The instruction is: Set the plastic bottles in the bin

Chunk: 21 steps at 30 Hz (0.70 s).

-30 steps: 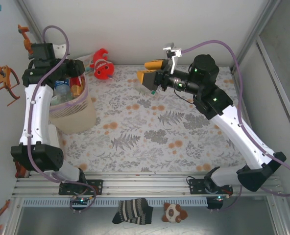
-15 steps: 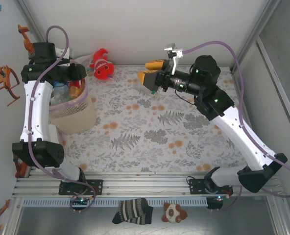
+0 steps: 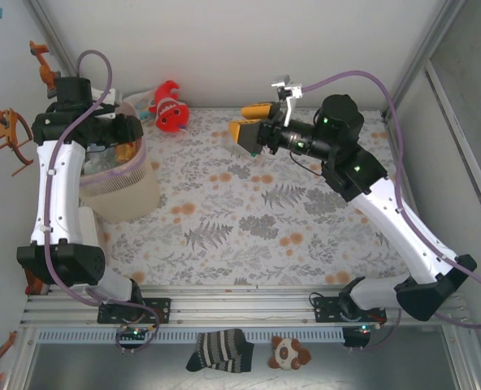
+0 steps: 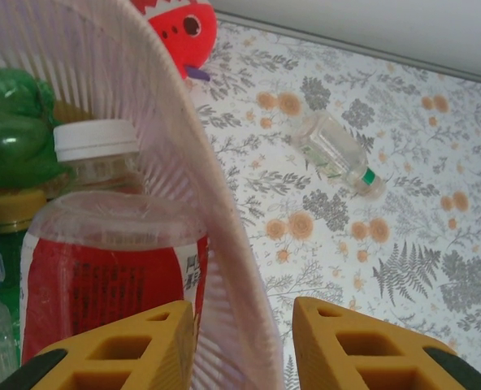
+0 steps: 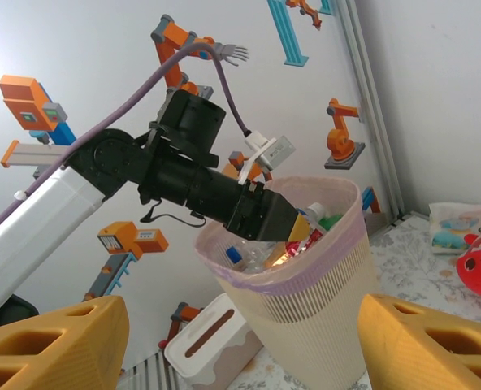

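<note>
The bin point(image 3: 125, 191) stands at the table's far left and holds several plastic bottles. In the left wrist view a red-labelled bottle point(image 4: 102, 276), a white-capped bottle point(image 4: 94, 146) and a green bottle point(image 4: 13, 122) lie inside it. My left gripper point(image 3: 133, 138) is open at the rim. One finger point(image 4: 119, 349) is inside the bin wall point(image 4: 167, 146) and the other stands outside it. A clear bottle with a green cap point(image 4: 335, 153) lies on the flowered table beyond. My right gripper point(image 3: 249, 120) hangs open and empty in the air, facing the bin point(image 5: 322, 317).
A red-orange fish plush point(image 3: 169, 110) lies at the back wall just right of the bin. A white box with a slot point(image 5: 212, 333) sits beside the bin. A striped sock point(image 3: 220, 349) and a small plush point(image 3: 289, 352) lie below the front rail.
My left wrist has shifted slightly toward the front over the bin's rim, and its fingers have narrowed a little. The right arm has hardly moved.
</note>
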### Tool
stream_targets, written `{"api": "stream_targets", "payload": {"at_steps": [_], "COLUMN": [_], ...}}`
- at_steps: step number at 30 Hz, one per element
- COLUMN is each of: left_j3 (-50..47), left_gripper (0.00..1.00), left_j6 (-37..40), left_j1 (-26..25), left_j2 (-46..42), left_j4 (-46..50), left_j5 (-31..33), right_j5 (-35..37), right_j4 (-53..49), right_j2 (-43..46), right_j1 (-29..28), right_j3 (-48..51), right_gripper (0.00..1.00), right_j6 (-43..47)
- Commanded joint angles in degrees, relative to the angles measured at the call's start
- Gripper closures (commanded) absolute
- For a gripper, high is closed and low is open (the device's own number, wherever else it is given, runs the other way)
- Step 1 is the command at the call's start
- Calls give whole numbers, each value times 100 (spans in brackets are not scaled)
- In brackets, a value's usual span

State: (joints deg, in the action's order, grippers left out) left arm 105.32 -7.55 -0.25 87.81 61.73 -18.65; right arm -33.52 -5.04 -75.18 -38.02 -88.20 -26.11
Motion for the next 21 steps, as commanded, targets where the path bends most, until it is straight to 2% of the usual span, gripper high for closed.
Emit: {"api": "stream_targets", "payload": {"at_steps": [1, 11, 21], "left_j3": [-183, -647, -1347], "left_gripper": [65, 67, 68], "left_j6": [165, 167, -9], "left_j1": [56, 95, 95], "left_j2": [-83, 23, -579], "left_j4": [59, -66, -175], "left_j5": [271, 213, 0], "right_j5": [21, 82, 82], "right_j4": [231, 214, 240], "right_j2": [161, 248, 202], "right_j1": [-39, -39, -39], "right_j3": [40, 109, 110], "right_gripper": [27, 27, 27], "right_j6": [-70, -70, -61]}}
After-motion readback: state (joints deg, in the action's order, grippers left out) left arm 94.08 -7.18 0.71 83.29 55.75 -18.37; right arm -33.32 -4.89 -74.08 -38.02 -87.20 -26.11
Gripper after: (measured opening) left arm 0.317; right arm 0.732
